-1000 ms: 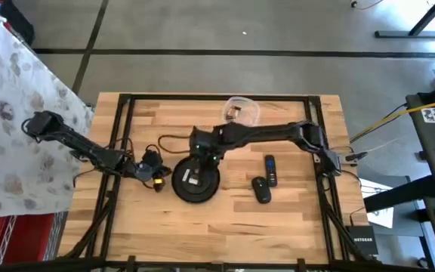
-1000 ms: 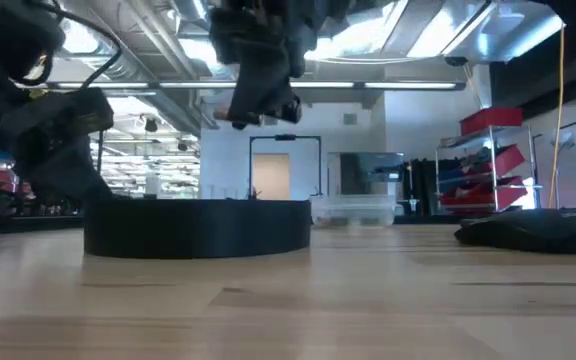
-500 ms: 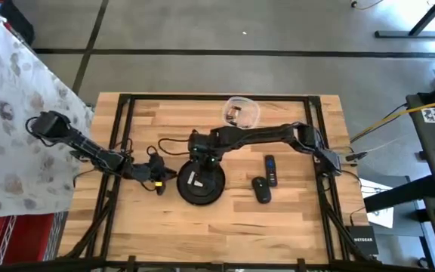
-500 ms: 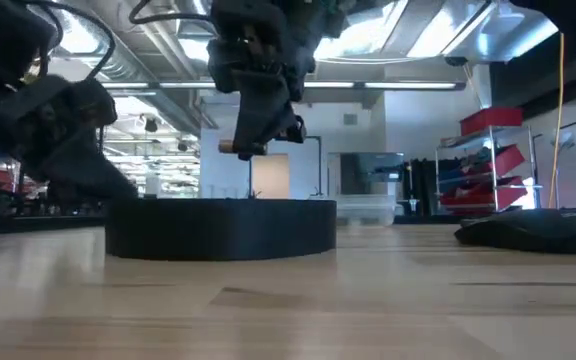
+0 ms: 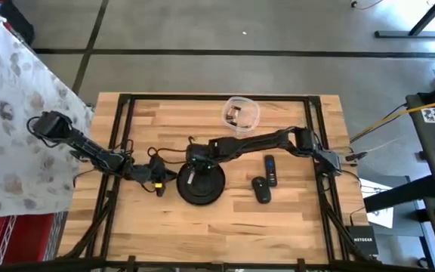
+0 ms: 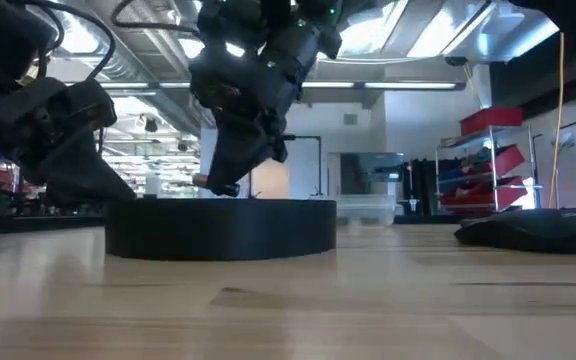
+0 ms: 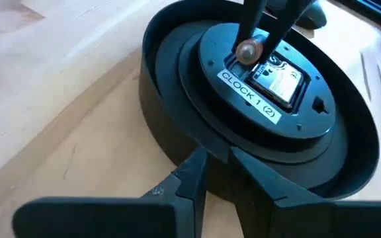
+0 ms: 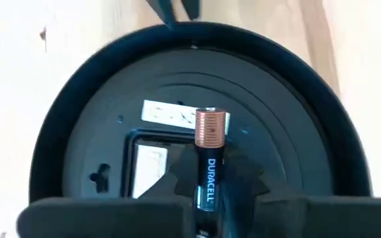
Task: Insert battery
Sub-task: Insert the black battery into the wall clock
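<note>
Right gripper (image 8: 207, 192) holds a Duracell battery (image 8: 210, 155) over the back of a round black clock (image 5: 201, 183).
The fingers pinch the battery, copper end forward, just above the clock's central compartment beside the "CLOCK 1 (2)" label (image 7: 248, 94). The left gripper (image 7: 213, 168) sits at the clock's rim, fingers nearly together on its edge. A remote (image 5: 269, 169), a mouse (image 5: 260, 190) and a clear bowl (image 5: 241, 112) lie on the wooden table (image 5: 278, 219).

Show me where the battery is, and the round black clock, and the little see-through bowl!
battery (image 8: 210, 144): right wrist view, on its copper-coloured end.
clock (image 5: 200, 183): high view, on its round black back.
bowl (image 5: 241, 112): high view, on the clear bowl's middle.
</note>
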### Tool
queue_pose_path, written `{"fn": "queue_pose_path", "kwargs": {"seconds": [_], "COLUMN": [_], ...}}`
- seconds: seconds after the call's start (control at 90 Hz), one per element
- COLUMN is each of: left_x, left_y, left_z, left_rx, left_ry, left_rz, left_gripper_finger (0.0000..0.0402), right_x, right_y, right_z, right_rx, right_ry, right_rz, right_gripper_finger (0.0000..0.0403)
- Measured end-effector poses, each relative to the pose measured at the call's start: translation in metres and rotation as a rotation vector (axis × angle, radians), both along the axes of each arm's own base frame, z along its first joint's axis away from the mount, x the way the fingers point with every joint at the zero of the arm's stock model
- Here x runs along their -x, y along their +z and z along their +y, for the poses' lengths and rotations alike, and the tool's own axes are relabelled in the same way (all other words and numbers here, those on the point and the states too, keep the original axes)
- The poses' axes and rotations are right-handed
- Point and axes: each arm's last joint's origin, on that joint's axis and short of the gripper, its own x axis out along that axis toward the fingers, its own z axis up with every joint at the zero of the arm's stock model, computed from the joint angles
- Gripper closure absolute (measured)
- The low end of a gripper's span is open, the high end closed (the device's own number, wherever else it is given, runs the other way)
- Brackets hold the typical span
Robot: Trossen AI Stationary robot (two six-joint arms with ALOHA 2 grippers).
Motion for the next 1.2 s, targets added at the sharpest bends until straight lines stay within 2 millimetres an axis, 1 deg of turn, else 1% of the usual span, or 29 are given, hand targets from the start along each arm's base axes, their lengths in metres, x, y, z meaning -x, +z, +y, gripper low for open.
{"fn": "queue_pose_path", "kwargs": {"seconds": [0.156,0.233,0.3,0.444,0.578,0.644,0.944,1.011,1.089,1.2], "left_x": [0.000,0.000,0.000,0.000,-0.001,-0.001,-0.001,-0.001,-0.001,-0.001], "left_y": [0.000,0.001,0.001,0.001,0.001,0.001,0.001,0.001,0.001,0.001], "left_z": [0.000,0.000,0.000,0.000,0.000,0.000,0.000,0.000,0.000,0.000], "left_rx": [-0.003,-0.012,-0.013,-0.014,-0.013,-0.013,-0.013,-0.013,-0.012,-0.012], "left_ry": [0.003,0.000,0.000,0.001,0.002,0.002,0.002,0.003,0.003,0.003], "left_rz": [-0.004,-0.007,-0.011,-0.012,-0.013,-0.013,-0.013,-0.014,-0.014,-0.014], "left_gripper_finger": [0.0355,0.0355,0.0355,0.0355,0.0355,0.0355,0.0355,0.0355,0.0355,0.0355], "right_x": [0.000,0.001,0.003,0.006,0.006,0.006,0.009,0.010,0.013,0.016], "right_y": [-0.007,-0.007,-0.013,-0.021,-0.023,-0.024,-0.026,-0.024,-0.017,-0.007], "right_z": [0.011,0.012,0.012,0.011,0.011,0.011,0.011,0.011,0.011,0.009], "right_rx": [0.070,0.100,0.110,0.096,0.087,0.086,0.079,0.081,0.102,0.188], "right_ry": [-0.009,-0.021,-0.033,-0.059,-0.076,-0.078,-0.069,-0.045,-0.015,-0.030], "right_rz": [0.016,0.007,0.019,0.008,0.003,0.006,0.040,0.041,0.041,0.020], "right_gripper_finger": [0.0383,0.0383,0.0383,0.0383,0.0381,0.0370,0.0294,0.0281,0.0272,0.0268]}}
